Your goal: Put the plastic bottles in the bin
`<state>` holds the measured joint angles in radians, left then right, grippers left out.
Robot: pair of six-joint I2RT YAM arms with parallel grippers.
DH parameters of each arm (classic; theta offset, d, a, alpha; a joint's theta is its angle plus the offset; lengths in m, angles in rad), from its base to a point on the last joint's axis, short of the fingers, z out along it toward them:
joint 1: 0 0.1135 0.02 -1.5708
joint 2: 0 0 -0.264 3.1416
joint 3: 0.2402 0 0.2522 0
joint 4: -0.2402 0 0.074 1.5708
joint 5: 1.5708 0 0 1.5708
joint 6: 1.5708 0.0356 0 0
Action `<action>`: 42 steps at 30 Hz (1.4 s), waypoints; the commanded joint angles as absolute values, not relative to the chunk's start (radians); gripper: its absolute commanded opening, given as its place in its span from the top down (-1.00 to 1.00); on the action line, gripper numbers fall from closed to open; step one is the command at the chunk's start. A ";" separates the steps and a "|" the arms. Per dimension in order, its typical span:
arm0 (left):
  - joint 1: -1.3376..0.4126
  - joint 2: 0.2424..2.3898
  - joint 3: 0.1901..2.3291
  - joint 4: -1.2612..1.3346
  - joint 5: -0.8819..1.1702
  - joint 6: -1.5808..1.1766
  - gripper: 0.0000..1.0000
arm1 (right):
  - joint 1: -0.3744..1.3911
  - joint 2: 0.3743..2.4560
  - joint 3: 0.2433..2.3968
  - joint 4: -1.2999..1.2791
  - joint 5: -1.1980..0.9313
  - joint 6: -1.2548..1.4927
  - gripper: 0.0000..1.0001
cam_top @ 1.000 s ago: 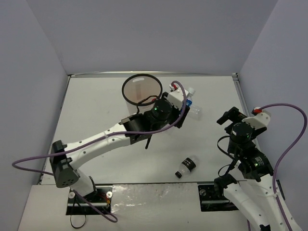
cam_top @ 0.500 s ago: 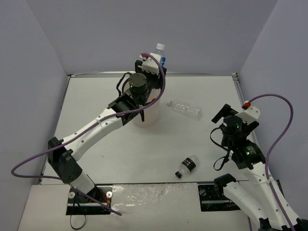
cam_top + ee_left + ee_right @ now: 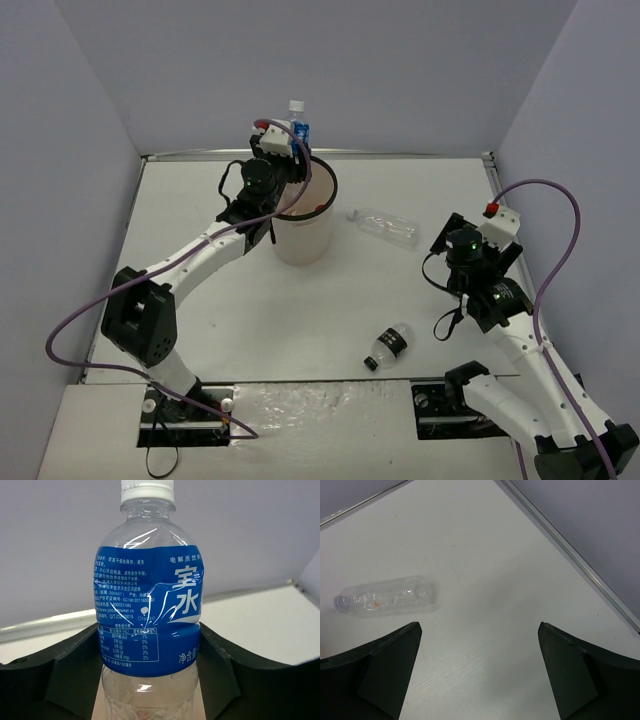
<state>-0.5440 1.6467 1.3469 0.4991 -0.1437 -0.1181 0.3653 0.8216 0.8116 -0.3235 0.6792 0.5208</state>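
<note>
L claw (image 3: 288, 140) is clamped on the clear blue-labelled bottle (image 3: 149, 615), w/ fingers (image 3: 65, 675) pressed to both sides of the label. Bottle is upright, white cap up, held in the air over the far-left part of the bin's black rim. The bin (image 3: 305, 240) stands upright on the bench (image 3: 190, 220) near the far edge, a bit left of centre.

R claw (image 3: 479, 680) is spread wide w/ nothing between the fingers, hovering over the right side of the bench, tilted down toward the plain clear bottle (image 3: 385, 597). That one lies on its side btwn the bin and my R claw, apart from both, closer to the far edge.

The black-labelled bottle (image 3: 388, 346) lies on its side near the near edge, right of centre, black cap pointing to the near-left, well apart from the bin
</note>
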 commanded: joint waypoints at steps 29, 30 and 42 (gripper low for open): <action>-0.554 0.925 1.194 -0.285 -0.397 -0.256 -0.94 | 0.571 0.862 0.654 -0.519 0.119 0.900 -1.00; -0.553 0.874 1.157 -0.313 -0.439 -0.281 -0.94 | 0.591 0.868 0.643 -0.537 0.140 0.930 -1.00; -0.525 0.785 0.955 -0.488 -0.675 -0.506 -0.94 | 0.737 0.986 0.531 -0.556 0.135 1.103 -1.00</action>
